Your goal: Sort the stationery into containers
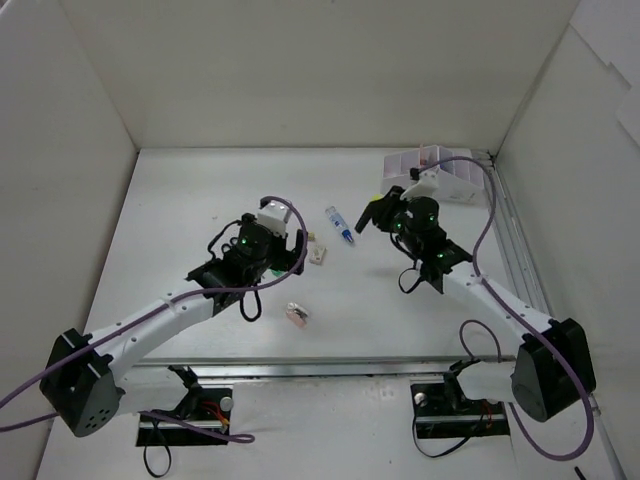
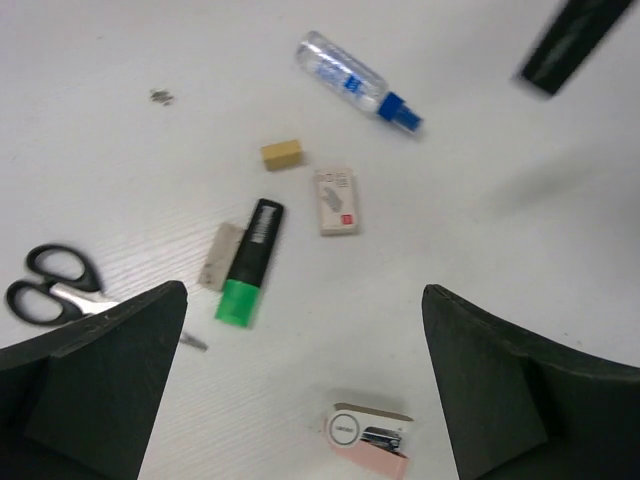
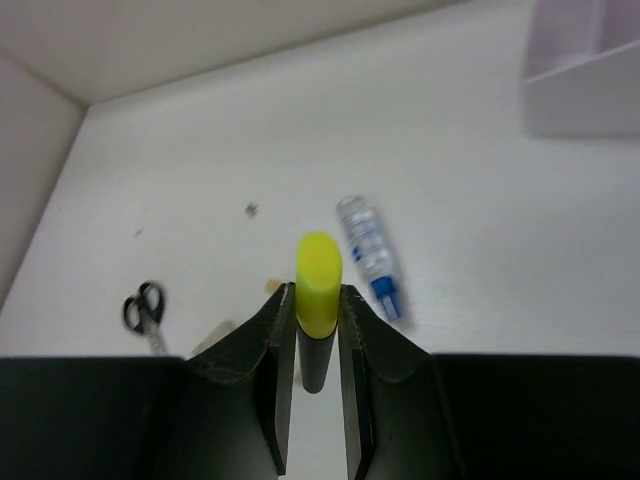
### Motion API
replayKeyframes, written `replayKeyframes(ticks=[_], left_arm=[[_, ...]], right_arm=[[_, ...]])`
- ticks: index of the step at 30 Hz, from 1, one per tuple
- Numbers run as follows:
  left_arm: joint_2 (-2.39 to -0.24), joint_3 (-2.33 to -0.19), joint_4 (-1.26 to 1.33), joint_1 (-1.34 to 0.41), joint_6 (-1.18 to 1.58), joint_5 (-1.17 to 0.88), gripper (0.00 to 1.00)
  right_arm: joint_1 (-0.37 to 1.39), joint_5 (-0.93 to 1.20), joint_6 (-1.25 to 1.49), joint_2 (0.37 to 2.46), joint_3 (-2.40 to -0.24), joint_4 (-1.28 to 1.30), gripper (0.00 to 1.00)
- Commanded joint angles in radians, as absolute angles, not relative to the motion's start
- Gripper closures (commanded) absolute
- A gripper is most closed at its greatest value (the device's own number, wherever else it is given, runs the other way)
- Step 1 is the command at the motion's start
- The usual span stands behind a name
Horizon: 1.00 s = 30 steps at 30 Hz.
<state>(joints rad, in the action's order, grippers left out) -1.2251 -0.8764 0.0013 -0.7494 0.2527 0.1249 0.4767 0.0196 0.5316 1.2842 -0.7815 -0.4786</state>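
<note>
- The yellow-capped marker (image 3: 319,268) is up off the table (image 3: 200,150), pinched between the right gripper's (image 3: 316,295) fingers, which are clamped snug on its black body.
- The blue-tipped tube (image 3: 368,250) lies on the table just beyond it.
- The white organiser (image 3: 590,85) sits well apart, off in the far right corner.
- The left gripper (image 2: 302,295) is spread wide with nothing in it, hanging over the green marker (image 2: 250,265), beige eraser (image 2: 282,153) and scissors (image 2: 50,285).

I see the organiser (image 1: 405,165) at the far right corner of the table (image 1: 200,210). The tube (image 2: 355,82) lies near the middle, the eraser (image 2: 282,153) just before it, then the small box (image 2: 336,201) with the lying marker (image 2: 250,262) at its left. The scissors (image 2: 50,285) lie farther left, a small pack (image 2: 365,438) nearest to me. A second marker (image 3: 319,268) sits between the fingers of my right gripper (image 3: 316,296).
</note>
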Motion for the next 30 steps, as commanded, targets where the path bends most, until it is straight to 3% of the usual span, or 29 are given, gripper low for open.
replayKeyframes(ticks=[1,5,14,21,30], left_arm=[[-1.172,-0.885,-0.053,-0.663,0.376,0.169,0.01],[-1.143,-0.851,-0.110,-0.592,0.420,0.143,0.01],[-1.189,-0.841,-0.120,-0.479,0.399,0.071,0.00],[-1.330,-0.874,-0.087,-0.469,0.246,-0.051,0.01],[-1.460,-0.936,-0.064,-0.460,0.163,-0.089,0.01]], right_arm=[[0.405,-0.256,0.303,1.186,-0.914,-0.417,1.00],[0.299,-0.431,0.172,1.247,-0.995,-0.491,1.00],[0.031,-0.292,0.106,1.699,-1.347,-0.580,1.00],[-0.032,-0.270,0.100,1.945,-1.572,-0.610,1.00],[-0.040,-0.178,0.127,2.054,-1.612,-0.647,1.00]])
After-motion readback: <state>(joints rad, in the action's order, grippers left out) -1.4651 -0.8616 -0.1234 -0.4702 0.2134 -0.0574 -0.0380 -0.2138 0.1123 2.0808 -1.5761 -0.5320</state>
